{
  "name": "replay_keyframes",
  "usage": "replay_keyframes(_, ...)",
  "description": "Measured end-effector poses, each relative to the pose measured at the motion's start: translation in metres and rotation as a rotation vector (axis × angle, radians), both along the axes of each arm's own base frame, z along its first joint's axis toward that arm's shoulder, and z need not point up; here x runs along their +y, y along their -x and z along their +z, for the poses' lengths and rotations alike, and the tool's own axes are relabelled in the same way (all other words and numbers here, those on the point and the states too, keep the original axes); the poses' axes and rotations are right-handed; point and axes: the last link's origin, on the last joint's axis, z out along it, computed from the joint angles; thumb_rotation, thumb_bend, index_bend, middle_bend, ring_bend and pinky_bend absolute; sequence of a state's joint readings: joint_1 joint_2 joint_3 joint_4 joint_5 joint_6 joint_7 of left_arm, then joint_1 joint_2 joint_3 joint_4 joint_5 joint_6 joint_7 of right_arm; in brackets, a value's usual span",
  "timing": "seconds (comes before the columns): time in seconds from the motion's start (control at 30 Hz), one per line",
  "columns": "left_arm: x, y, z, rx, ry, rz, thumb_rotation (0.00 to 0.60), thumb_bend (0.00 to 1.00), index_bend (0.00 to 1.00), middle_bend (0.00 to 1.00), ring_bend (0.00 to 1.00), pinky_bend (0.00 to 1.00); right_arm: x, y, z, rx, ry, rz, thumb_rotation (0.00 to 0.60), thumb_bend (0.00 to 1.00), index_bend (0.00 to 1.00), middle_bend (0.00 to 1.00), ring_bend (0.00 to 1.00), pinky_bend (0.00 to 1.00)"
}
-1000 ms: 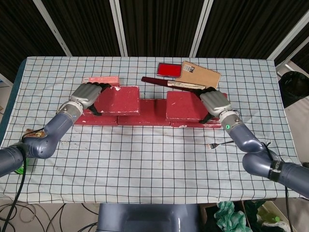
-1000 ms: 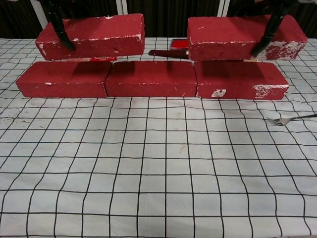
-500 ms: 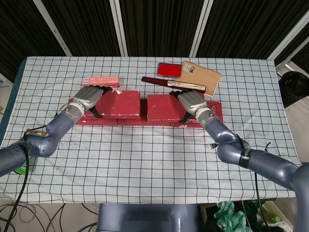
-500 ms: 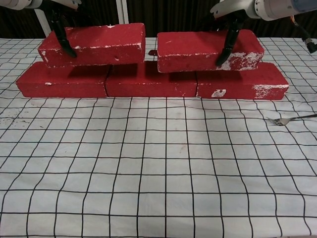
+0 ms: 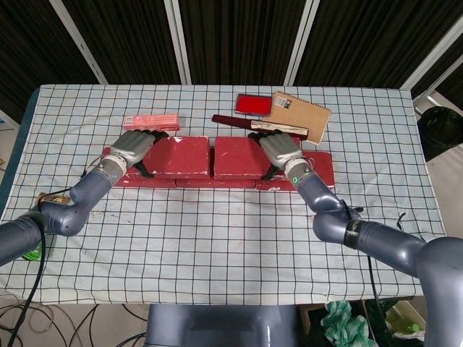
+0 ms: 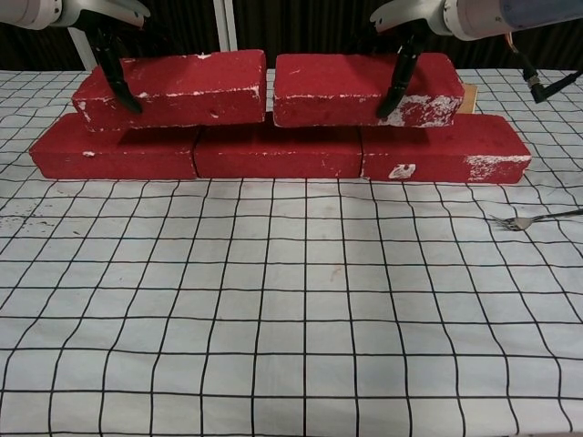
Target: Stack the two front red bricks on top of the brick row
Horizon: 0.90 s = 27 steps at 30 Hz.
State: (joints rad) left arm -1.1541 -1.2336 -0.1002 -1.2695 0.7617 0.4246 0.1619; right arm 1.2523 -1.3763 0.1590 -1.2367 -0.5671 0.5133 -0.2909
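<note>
A row of three red bricks (image 6: 273, 150) lies across the checked cloth. Two more red bricks are held just above the row, almost end to end. My left hand (image 5: 134, 147) grips the outer end of the left top brick (image 5: 177, 156) (image 6: 178, 86), its dark fingers (image 6: 117, 68) down the brick's front face. My right hand (image 5: 281, 150) grips the right end of the right top brick (image 5: 242, 156) (image 6: 351, 86), with its fingers (image 6: 397, 77) over the front face. A narrow gap separates the two top bricks.
Behind the bricks lie a red tin (image 5: 254, 104), a brown notebook (image 5: 304, 112), a dark red strip (image 5: 231, 121) and a pink box (image 5: 150, 118). A small fork (image 6: 524, 219) lies on the cloth at the right. A green object (image 5: 30, 253) sits at the table's left edge.
The right hand has carried its brick leftward along the row until it nearly meets the left top brick. The left brick has come lower but is still held above the row.
</note>
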Motion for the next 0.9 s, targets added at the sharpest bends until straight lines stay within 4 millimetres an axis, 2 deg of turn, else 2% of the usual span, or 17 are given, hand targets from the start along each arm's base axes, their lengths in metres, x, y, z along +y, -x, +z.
replay_keyframes(0.9,0.008,0.004,-0.017,0.037,-0.002,0.0,0.6,0.22,0.2,0.21,0.11,0.17,-0.007,0.0,-0.013,0.018,0.0,0.002,0.6,0.19,0.2,0.26,0.21,0.09)
